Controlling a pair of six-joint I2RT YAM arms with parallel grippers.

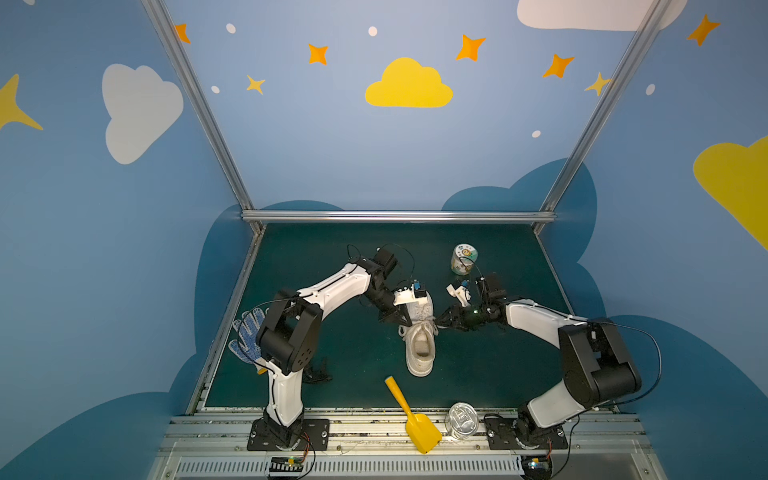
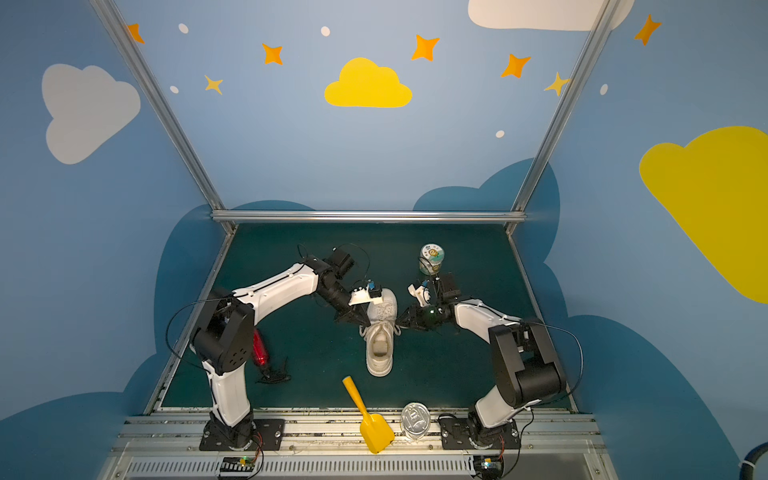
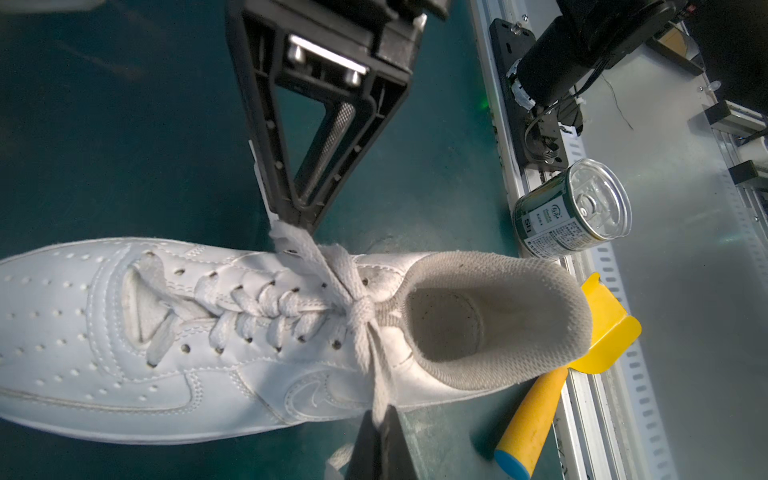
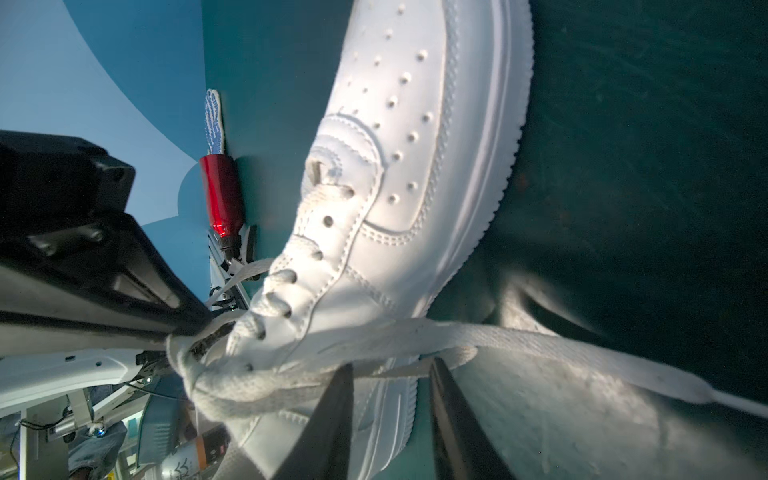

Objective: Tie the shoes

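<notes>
The white shoe (image 1: 419,345) (image 2: 380,345) lies in the middle of the green mat with its toe toward the back wall. Its laces are crossed in a knot (image 3: 361,309) by the collar. My left gripper (image 1: 405,322) (image 3: 380,415) sits at the shoe's left side, shut on a lace strand that runs taut from the knot. My right gripper (image 1: 440,322) (image 4: 390,368) is at the shoe's right side with its jaws apart. A flat lace (image 4: 540,345) from the knot lies across the gap at its fingertips and trails onto the mat.
A yellow scoop (image 1: 411,419) and a silver-topped can (image 1: 461,419) lie at the front edge. An upright can (image 1: 464,258) stands behind the right gripper. A blue-dotted glove (image 1: 245,336), a red bottle (image 2: 260,347) and a black cord (image 1: 318,374) lie by the left arm.
</notes>
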